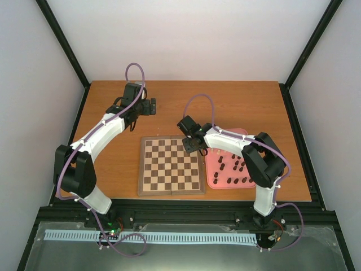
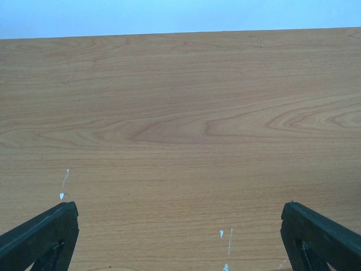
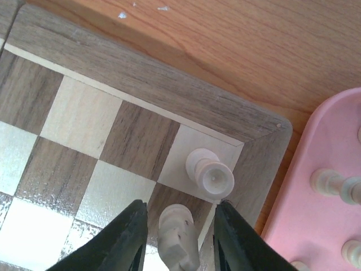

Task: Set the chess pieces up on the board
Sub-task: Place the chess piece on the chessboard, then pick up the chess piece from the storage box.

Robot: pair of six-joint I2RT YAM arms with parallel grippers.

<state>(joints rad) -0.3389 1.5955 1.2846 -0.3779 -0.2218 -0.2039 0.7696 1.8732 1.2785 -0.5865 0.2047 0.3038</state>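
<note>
Flanking a cream chess piece point(image 3: 176, 232), right hand point(image 3: 180, 206) slightly open; not touching.

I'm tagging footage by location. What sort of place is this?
Probably a robot lab test cell: white panels in a black metal frame, a left arm and right arm bolted by a wooden table.

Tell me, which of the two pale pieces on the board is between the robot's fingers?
The piece on the dark square, flanked by the right gripper. The corner piece stands clear of it on its light square.
</note>
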